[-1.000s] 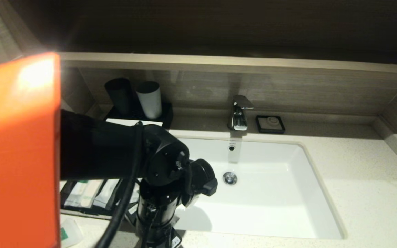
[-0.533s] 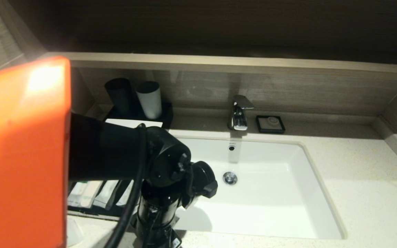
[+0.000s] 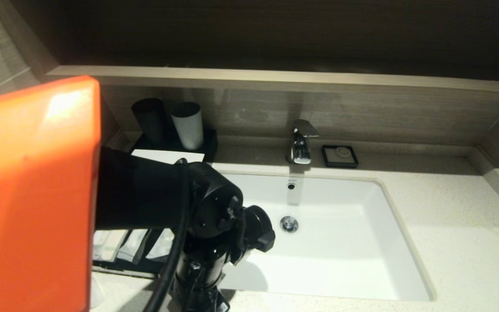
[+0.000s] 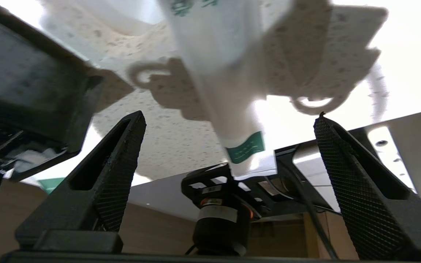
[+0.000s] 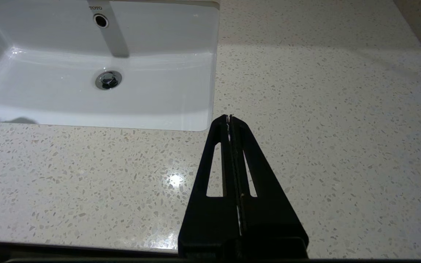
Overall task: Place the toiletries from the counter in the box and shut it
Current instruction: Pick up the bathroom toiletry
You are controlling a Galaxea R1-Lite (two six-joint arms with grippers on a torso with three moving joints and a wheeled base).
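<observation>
Sachets (image 3: 121,245) lie side by side in the pulled-out drawer (image 3: 124,264) of the black box (image 3: 169,156), just left of the basin (image 3: 340,242); only part of the drawer shows under the left arm, so how many packets it holds cannot be told. The box's flat white top panel peeks out behind the arm, and a black cup (image 3: 149,119) and a white cup (image 3: 187,125) stand upright on a dark tray right behind it.

Over the front edge of the speckled worktop (image 3: 461,242), the left gripper (image 4: 228,135) points down with its fingers (image 4: 122,160) spread wide and holding nothing. Between them, in the left wrist view, a white packet with a green label (image 4: 228,109) lies on the stone, untouched by either finger. A dark corner of the drawer shows off to one side of it.

The right gripper (image 5: 229,118) hovers above bare worktop near the basin's right front corner, its fingers pressed fully together with nothing between them. At the back of the worktop a chrome tap (image 3: 300,143) stands behind the basin, with a small black soap dish (image 3: 339,156) just to its right.
</observation>
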